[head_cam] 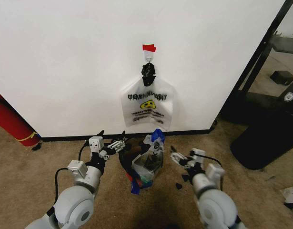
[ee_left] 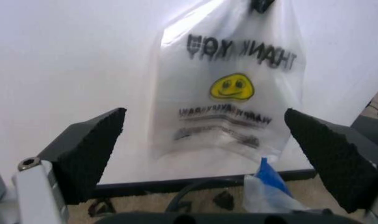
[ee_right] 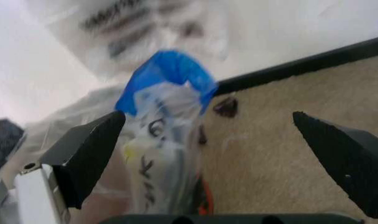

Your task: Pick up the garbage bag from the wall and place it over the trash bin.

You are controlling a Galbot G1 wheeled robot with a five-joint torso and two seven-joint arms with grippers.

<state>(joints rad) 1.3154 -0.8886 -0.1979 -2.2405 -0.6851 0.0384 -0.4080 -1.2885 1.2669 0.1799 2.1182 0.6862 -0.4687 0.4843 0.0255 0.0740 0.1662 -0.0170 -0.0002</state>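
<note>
Fig.: my rig facing the wall [head_cam: 65, 57], white w/ black baseboard [head_cam: 79, 137] along the carpet [head_cam: 36, 167]. Largest to smallest:

Wall: carries a small hook [head_cam: 148, 57] under a strip of red tape [head_cam: 148, 47]. A clear smiley bag [head_cam: 147, 106] w/ no blue tape hangs flat from that hook; in the left wrist view its yellow face [ee_left: 231, 87] and reversed black print read clearly.

Red cylinder [head_cam: 10, 121]: leans at the wall's foot, far left in my head view.

Arms: I see both low, forearms reaching fwd toward the bin. Left gripper [head_cam: 116, 144] sits just beside the bin's left rim, jaws spread wide, nothing between them; the pads [ee_left: 89, 149] frame the hanging bag from a distance. Right gripper [head_cam: 177, 157] hovers near the bin's right side, apart from it, jaws likewise wide apart and empty.

Bin [head_cam: 127, 164]: on the carpet directly below the hanging bag, between my two grippers; dark rim only partly visible.

Bag [head_cam: 148, 160]: the task's one, w/ blue tape [ee_right: 167, 74] on its handle, lies crumpled in and over the bin, handle standing up near the baseboard. Whether it lines the rim I can't tell.

Small dark scraps [head_cam: 179, 185] lie on the carpet by the right gripper.
</note>
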